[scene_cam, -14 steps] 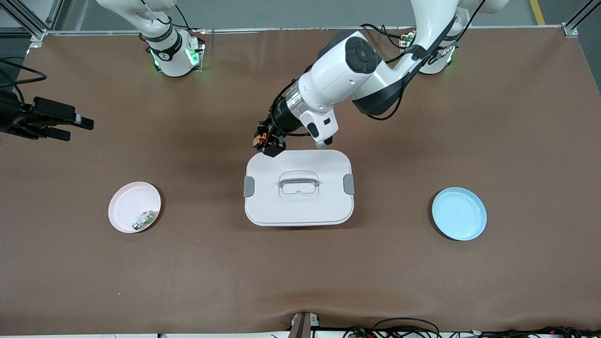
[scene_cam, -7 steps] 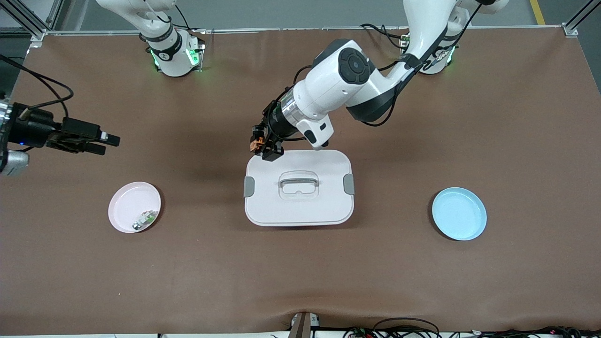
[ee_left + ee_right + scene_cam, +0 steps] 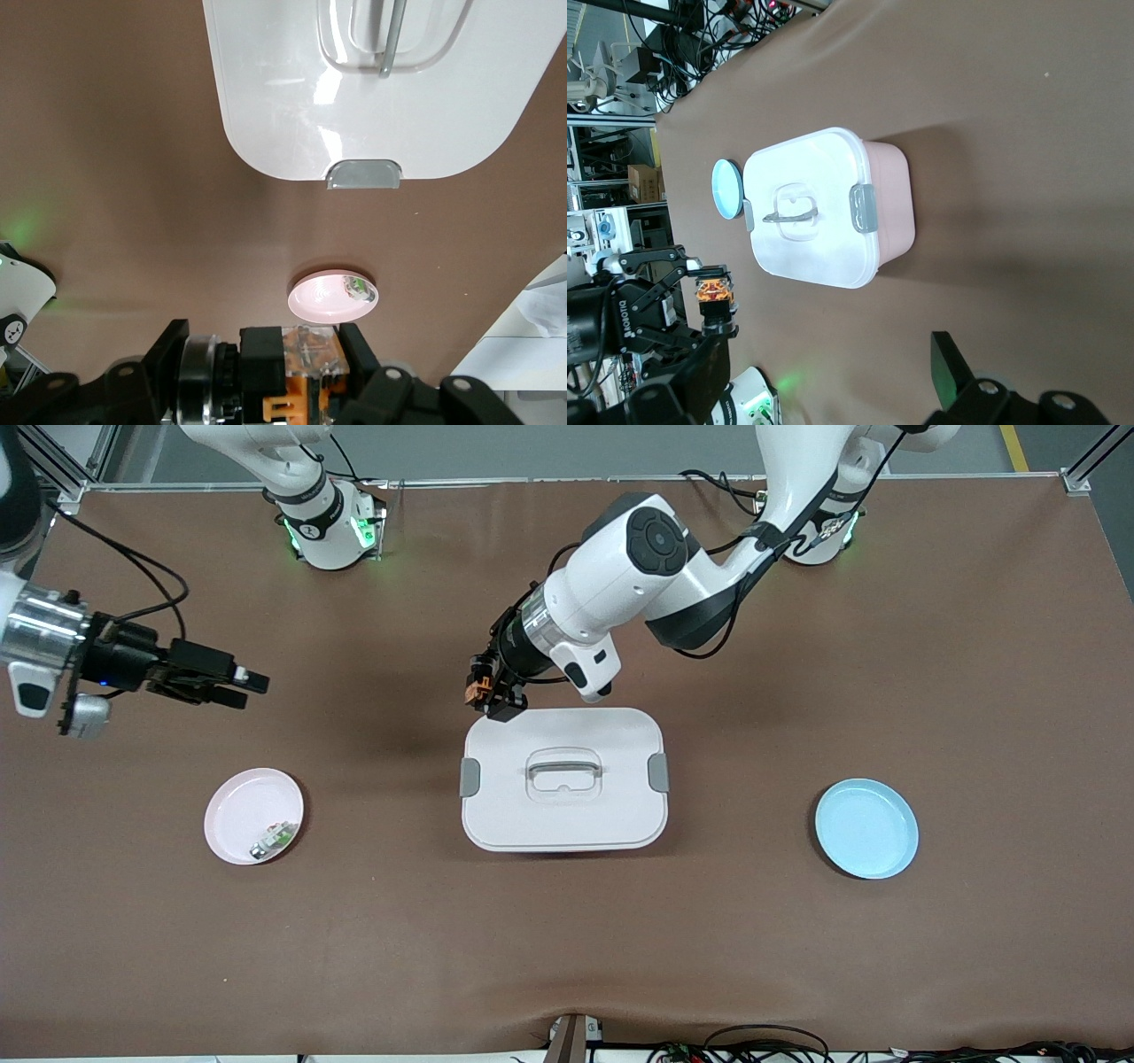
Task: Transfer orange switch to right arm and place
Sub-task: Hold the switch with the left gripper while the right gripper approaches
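The left gripper [image 3: 489, 695] pinches the orange switch [image 3: 479, 688] between its fingers, in the air at the centre of the front view, over the bare table [image 3: 372, 921] just off a corner of the white lid of the storage box [image 3: 563, 779]. In the left wrist view the switch [image 3: 303, 367] sits at the bottom centre of the frame, clamped between the black fingers [image 3: 261, 354], its clear top and orange base showing. In the right wrist view the same switch [image 3: 714, 291] shows at the lower left, held by the far-off left gripper [image 3: 700, 305].

The right gripper [image 3: 239, 686] hangs at the left edge of the front view, over the table and above the pink plate [image 3: 237, 815] in the picture, its two fingers spread apart with nothing between them. One finger [image 3: 950, 372] shows at the bottom of the right wrist view.

The box, with grey clips on two sides and a handle in the lid, lies between the two grippers' ends of the table. The pink plate holds a small green-white-silver piece [image 3: 273, 840]. A blue plate [image 3: 866, 828] lies at the right of the front view, well apart from the box. No writing can be read on anything but the left gripper.
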{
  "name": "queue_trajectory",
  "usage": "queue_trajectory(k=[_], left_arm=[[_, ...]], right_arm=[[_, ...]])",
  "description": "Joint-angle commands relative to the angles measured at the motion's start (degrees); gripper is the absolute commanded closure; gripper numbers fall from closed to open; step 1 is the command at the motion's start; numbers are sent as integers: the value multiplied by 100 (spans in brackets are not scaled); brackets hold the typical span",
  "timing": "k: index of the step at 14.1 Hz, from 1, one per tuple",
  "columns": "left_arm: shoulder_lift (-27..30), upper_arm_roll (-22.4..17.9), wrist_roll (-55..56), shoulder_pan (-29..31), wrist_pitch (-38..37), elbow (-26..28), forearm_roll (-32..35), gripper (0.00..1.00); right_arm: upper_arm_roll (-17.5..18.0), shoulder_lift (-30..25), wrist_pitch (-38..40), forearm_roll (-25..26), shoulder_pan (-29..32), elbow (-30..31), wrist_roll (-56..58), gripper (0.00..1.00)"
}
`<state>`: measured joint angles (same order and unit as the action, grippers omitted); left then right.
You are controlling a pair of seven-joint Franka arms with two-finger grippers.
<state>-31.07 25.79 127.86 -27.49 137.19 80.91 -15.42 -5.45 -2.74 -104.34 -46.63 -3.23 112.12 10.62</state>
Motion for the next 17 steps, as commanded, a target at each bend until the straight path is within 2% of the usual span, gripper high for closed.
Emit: queue_trajectory(k=[1,3,5,7,9,13,17], left_arm=[[-4,-65,99,-81,-87,-110,101,86],[5,-65,99,-81,-87,-102,101,86],[5,-65,99,-125,-87,-75,101,87],[5,-65,90,-116,-104,-66,109,86],[5,-65,90,-116,-148,-66,109,86],[22,-65,99,-99,-166,-66,101,86],[49,-65,107,-99,-254,-75,101,86]], right_arm=[[-27,-315,-219,-162,-274,416,63,0],[-27,-342,-297,-171,-432,494,54,0],[-9,-543,-630,-241,-564,862,45,0],[-9,-719,-964,-652,-757,1205,45,0],[-9,-781,-1254,-847,-968,1399,45,0],[-9,-781,-1475,-874,-1346,1418,-129,0],[-9,-781,-2010,-874,-1855,1426,-806,0]])
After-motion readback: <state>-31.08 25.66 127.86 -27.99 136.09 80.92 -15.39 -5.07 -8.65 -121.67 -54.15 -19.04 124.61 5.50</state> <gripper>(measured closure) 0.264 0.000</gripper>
